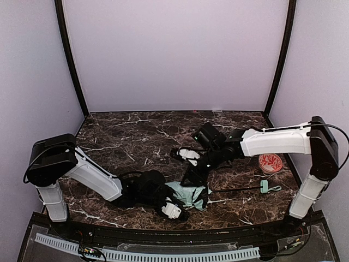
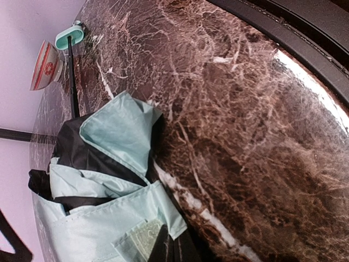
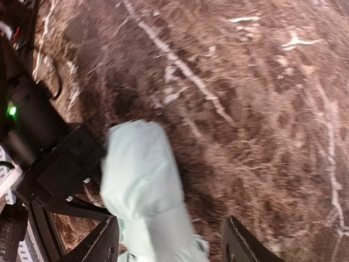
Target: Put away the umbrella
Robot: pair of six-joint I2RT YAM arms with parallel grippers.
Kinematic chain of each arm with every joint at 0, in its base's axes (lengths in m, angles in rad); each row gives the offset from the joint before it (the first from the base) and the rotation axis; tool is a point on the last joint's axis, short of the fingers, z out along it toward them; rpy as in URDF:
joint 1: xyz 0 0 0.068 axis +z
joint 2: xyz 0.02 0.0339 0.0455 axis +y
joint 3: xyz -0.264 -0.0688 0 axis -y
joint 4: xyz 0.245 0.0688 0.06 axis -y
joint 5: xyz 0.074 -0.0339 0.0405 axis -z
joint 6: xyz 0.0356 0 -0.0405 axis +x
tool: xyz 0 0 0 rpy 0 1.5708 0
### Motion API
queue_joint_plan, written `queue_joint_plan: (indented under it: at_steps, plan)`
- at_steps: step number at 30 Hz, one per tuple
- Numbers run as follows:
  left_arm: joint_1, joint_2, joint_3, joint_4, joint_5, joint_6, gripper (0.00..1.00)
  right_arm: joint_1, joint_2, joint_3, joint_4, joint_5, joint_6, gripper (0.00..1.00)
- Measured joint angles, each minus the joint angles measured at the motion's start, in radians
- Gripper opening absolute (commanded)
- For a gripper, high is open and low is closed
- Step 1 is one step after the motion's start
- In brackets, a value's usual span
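1. The umbrella (image 1: pixel 188 195) lay on the dark marble table (image 1: pixel 125 136). Its mint and black fabric was crumpled in a heap well apart from the orange-red patterned bowl (image 1: pixel 270 162), toward the left arm's side.
2. Its thin black shaft (image 1: pixel 234 190) ran from the heap toward the bowl and ended in the mint handle (image 1: pixel 264 187), which sat near the bowl on the side closer to the arm bases.
3. The left gripper (image 2: pixel 166 240) sat at the heap's edge farthest from the bowl, its jaws pinched tight on the mint fabric.
4. A pale tag (image 2: pixel 139 236) lay on the fabric right beside those jaws; its print was too fine to read.
5. The right gripper (image 3: pixel 172 224) hung over the heap on the bowl's side, jaws well apart with a fold of mint fabric between them and a gap beside one finger.
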State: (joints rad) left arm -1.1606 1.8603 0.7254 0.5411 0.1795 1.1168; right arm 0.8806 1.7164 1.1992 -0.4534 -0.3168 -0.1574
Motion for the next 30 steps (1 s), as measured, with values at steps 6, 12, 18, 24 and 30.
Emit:
queue_joint_plan:
  at_steps: [6,12,18,24,30]
  plan:
    - [0.0,0.0,0.0,0.0,0.0,-0.002,0.0,0.082,0.011,-0.119,0.02,0.104,-0.01,0.7]
    - [0.0,0.0,0.0,0.0,0.0,-0.003,0.0,0.073,0.056,-0.109,0.036,0.12,-0.044,0.69]
    - [0.0,0.0,0.0,0.0,-0.001,-0.008,0.0,0.075,0.071,-0.108,0.038,0.097,-0.066,0.69]
    - [0.0,0.0,0.0,0.0,-0.001,-0.014,0.0,0.08,0.109,-0.104,0.033,0.039,-0.086,0.3]
    - [-0.002,-0.011,-0.018,0.023,-0.036,-0.04,0.33,0.082,0.124,-0.076,0.039,0.022,-0.09,0.09]
